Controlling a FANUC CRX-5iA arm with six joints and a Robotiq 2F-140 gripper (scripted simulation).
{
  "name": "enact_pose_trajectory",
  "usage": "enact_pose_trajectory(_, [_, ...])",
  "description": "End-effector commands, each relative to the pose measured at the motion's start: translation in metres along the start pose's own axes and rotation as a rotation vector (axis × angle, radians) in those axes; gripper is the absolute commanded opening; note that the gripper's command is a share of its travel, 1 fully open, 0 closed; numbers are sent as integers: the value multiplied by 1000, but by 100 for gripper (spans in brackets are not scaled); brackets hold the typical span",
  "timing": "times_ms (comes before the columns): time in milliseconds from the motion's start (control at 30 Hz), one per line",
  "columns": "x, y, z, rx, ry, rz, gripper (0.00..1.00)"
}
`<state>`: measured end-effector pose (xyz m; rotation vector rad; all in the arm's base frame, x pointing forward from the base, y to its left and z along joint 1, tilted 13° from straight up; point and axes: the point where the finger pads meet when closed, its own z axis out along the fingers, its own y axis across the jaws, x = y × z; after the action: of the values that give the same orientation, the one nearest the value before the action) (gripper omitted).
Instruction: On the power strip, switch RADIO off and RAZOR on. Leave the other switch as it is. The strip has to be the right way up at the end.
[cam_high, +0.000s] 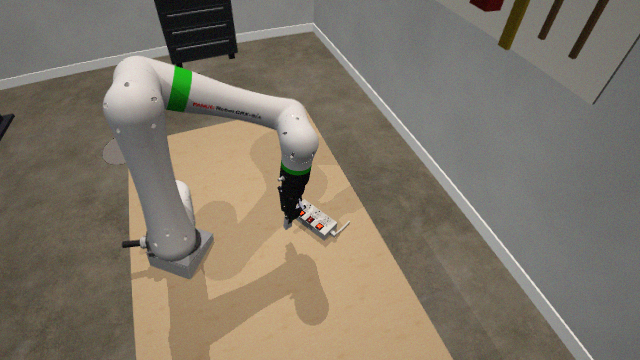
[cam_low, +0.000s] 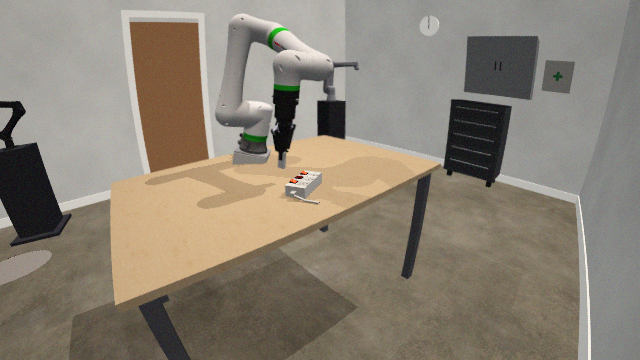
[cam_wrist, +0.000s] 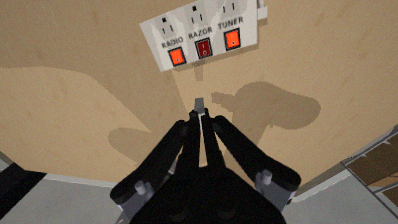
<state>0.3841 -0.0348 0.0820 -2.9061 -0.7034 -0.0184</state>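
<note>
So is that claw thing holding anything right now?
End effector: closed, holding nothing, hovering near the power strip.

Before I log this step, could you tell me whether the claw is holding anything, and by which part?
Nothing is held. The claw is shut on itself, hanging above the table short of the power strip.
</note>
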Motion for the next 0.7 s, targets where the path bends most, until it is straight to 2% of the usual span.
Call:
enact_pose_trajectory(0, [0,0,0,0,0,0,0])
enact_pose_trajectory(133, [0,0,-4,0,0,0,0])
enact_pose_trajectory(267, [-4,1,-40,-1,1,2,0])
enact_pose_trajectory(333, [-6,0,-50,-1,1,3,0])
enact_pose_trajectory(667, [-6,0,-50,-2,1,3,0])
